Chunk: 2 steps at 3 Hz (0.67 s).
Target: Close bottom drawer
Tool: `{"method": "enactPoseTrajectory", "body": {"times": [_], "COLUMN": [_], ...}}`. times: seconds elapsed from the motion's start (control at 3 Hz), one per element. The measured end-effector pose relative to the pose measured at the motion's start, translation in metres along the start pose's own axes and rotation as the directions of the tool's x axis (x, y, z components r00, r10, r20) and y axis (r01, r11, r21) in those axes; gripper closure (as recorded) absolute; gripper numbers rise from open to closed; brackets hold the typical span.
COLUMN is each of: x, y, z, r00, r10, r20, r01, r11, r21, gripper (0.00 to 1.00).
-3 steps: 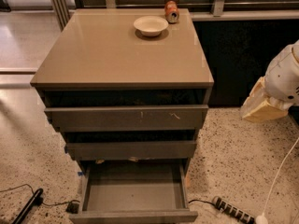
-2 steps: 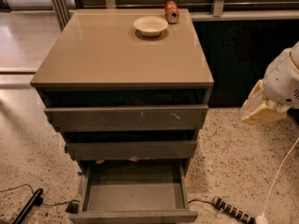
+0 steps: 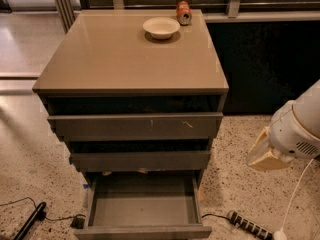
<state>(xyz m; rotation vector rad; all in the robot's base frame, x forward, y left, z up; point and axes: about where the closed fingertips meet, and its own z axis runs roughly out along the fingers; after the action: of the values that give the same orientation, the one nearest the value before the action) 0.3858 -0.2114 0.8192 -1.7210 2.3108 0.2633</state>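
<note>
The bottom drawer (image 3: 145, 231) of the grey-brown cabinet stands pulled far out. Its shallow grey tray (image 3: 144, 206) is open to view with nothing in it. Above it, the middle drawer (image 3: 140, 160) and the top drawer (image 3: 135, 126), which has white scratches on its front, each stick out a little. My gripper (image 3: 262, 155) is the beige end of the white arm (image 3: 300, 126). It hangs at the right, off the cabinet's right side, just above the floor, touching nothing.
A white bowl (image 3: 161, 27) and a can (image 3: 183, 12) sit at the back of the cabinet top (image 3: 125, 59). A power strip (image 3: 248, 225) and a white cable (image 3: 295, 199) lie on the speckled floor at the right. A black cable and rod (image 3: 27, 223) lie at the left.
My arm and gripper have moved down and a little left, closer to the cabinet's right side. The drawers have not moved.
</note>
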Motion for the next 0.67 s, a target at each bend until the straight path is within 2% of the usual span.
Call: {"method": "enactPoseTrajectory", "body": {"times": [0.67], "x": [0.021], "y": [0.026], "z": [0.055], "r00": [1.0], "r10": [0.013], "r20": [-0.025], "r01": [-0.015], "r11": [0.9963], "r21": [-0.085], "gripper": [1.0]}}
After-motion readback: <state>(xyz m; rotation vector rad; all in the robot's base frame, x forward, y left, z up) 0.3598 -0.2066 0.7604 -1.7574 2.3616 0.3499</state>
